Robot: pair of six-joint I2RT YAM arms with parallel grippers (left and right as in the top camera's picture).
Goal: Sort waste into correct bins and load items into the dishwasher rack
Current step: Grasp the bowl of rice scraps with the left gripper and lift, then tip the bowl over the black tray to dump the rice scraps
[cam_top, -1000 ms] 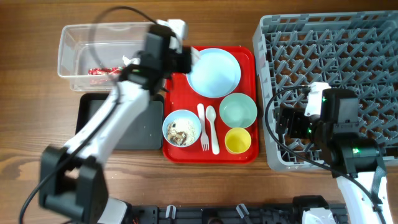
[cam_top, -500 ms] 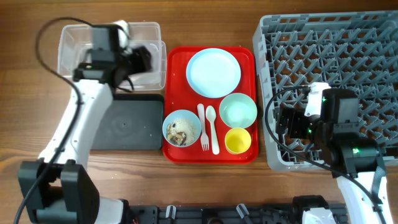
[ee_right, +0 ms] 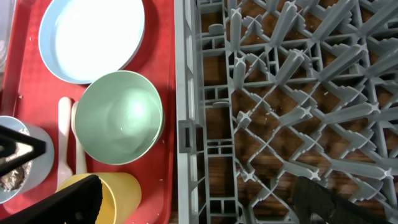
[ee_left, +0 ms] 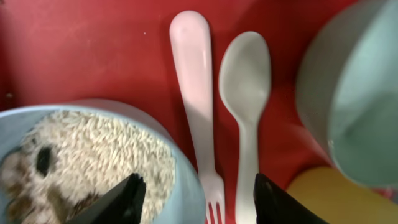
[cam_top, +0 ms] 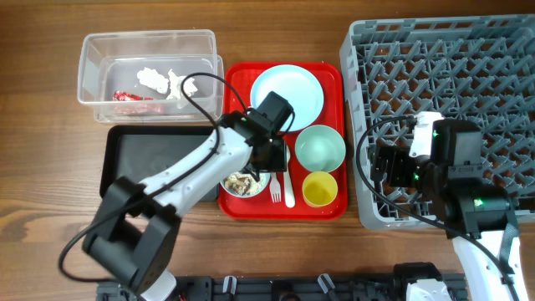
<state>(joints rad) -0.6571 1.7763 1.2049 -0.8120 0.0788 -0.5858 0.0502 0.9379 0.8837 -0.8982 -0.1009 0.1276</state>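
My left gripper (cam_top: 269, 159) (ee_left: 199, 205) hangs open and empty over the red tray, straddling the rim of the pale blue bowl (cam_top: 242, 177) of food scraps (ee_left: 81, 155) and the tines of the white fork (ee_left: 193, 81). The spoon (ee_left: 245, 81) lies beside the fork. The mint bowl (cam_top: 320, 148), yellow cup (cam_top: 319, 189) and blue plate (cam_top: 288, 96) also sit on that tray. A red wrapper (cam_top: 129, 95) and white tissue (cam_top: 155, 79) lie in the clear tub (cam_top: 92, 50). My right gripper (cam_top: 383, 170) (ee_right: 196, 208) is open over the left edge of the grey rack (cam_top: 443, 75).
The black tray (cam_top: 155, 163) lies below the clear tub, left of the red tray (cam_top: 238, 75). The rack's pegged lattice (ee_right: 280, 93) fills the right side. Bare wooden table runs along the front edge.
The left arm swung from the plate's corner over the clear tub, opened there, and came back above the blue bowl and fork. Tissue now lies in the tub. The right arm stayed still.
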